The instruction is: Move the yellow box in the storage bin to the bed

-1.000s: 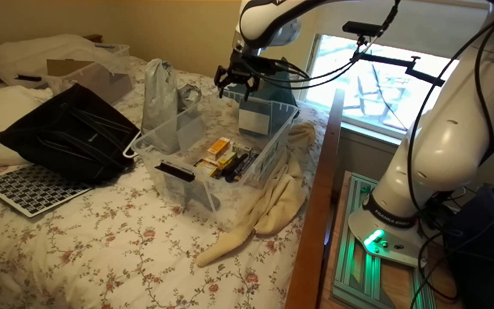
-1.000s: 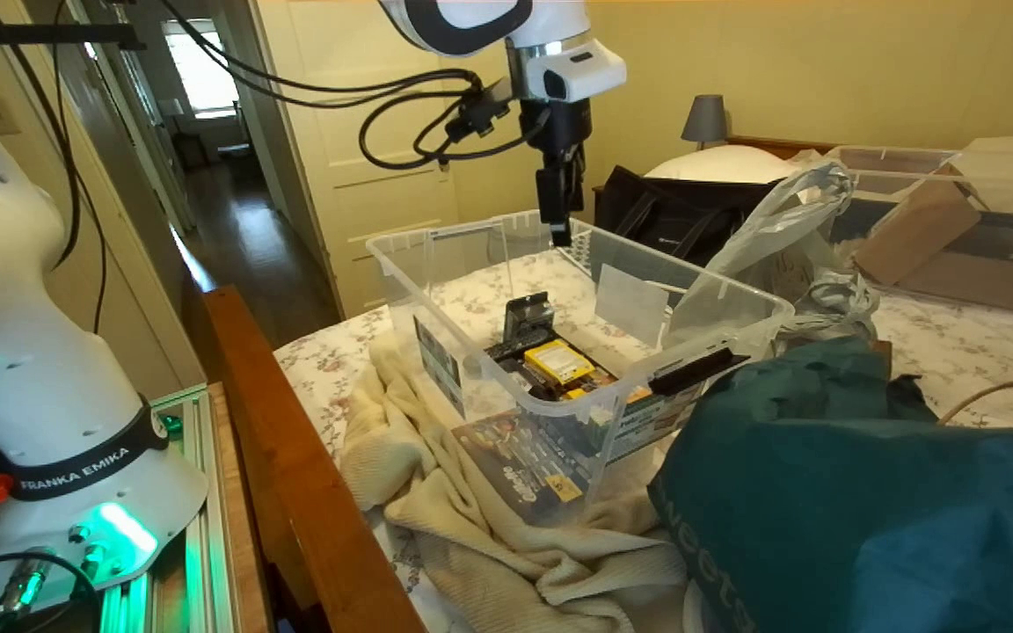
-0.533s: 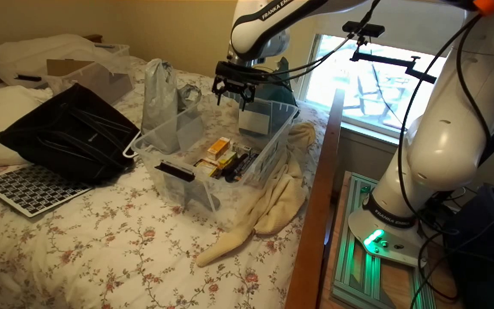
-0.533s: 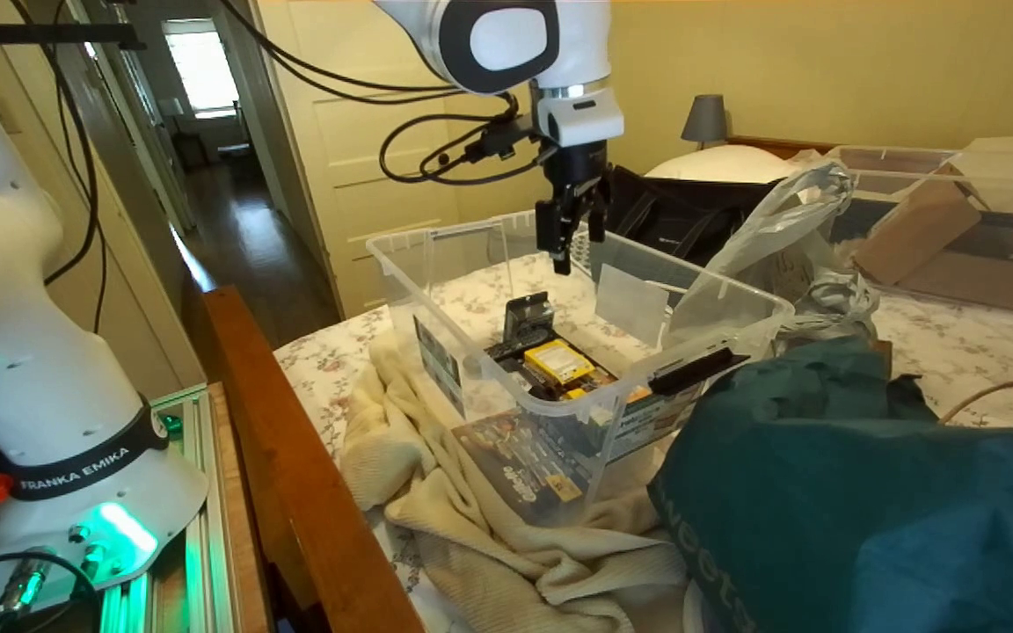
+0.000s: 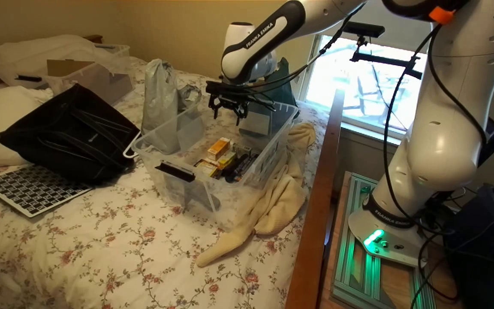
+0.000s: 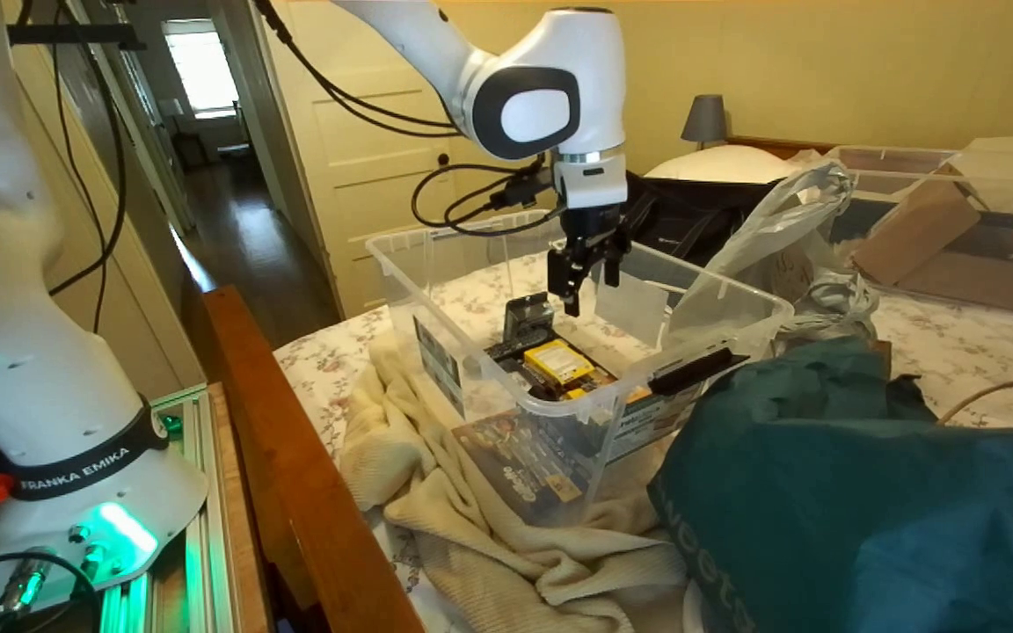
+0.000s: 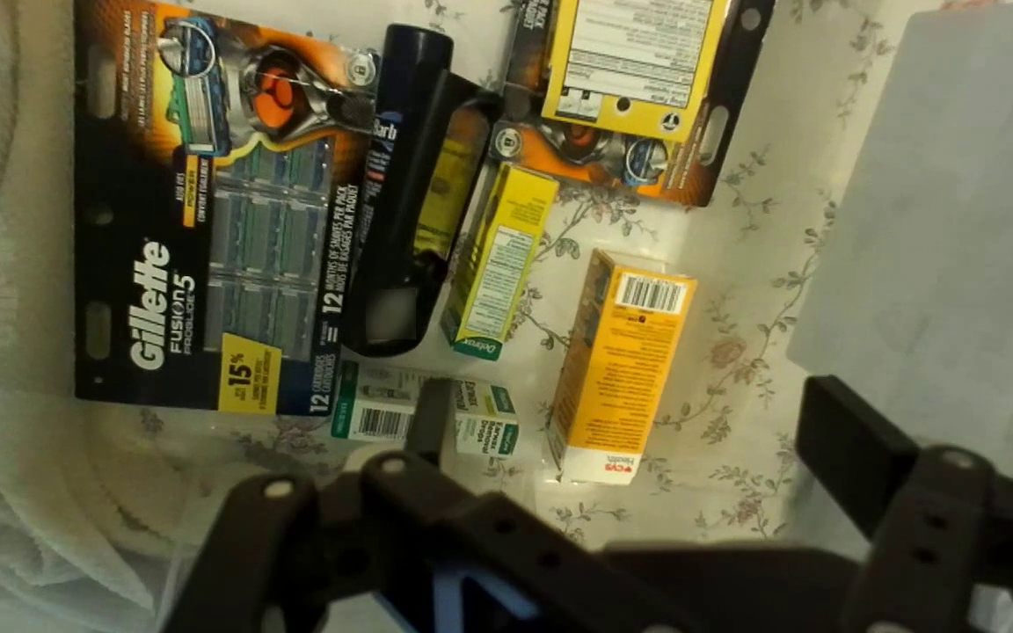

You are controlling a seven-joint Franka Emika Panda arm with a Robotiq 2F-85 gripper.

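The yellow box point(image 5: 218, 148), a yellow-orange carton with a darker side and a white end, lies on the floor of the storage bin point(image 5: 174, 191). It shows closely in the wrist view point(image 7: 630, 360); in an exterior view point(image 6: 591, 297) I see my gripper over the bin but cannot surely pick out the box. The bin, clear plastic, stands on the flowered bed point(image 5: 144, 240). My gripper point(image 5: 227, 117) is open and empty, pointing down, above the cartons. In the wrist view the box lies between its spread fingers point(image 7: 854, 453), below them and untouched.
Around the box lie a Gillette pack point(image 7: 146, 176), a black tube point(image 7: 397, 167), a slim yellow-green carton point(image 7: 502, 264), a white eardrop carton point(image 7: 383, 404) and a flat yellow carton point(image 7: 634, 61). Outside stand a grey bag point(image 5: 159, 98), black tote point(image 5: 71, 137), teal bag point(image 6: 858, 492) and cream blanket point(image 5: 281, 197).
My gripper has come down steadily toward the bin's inside, shifting slightly left in one exterior view and right in the other. It stays open. The bin and cartons have not moved.
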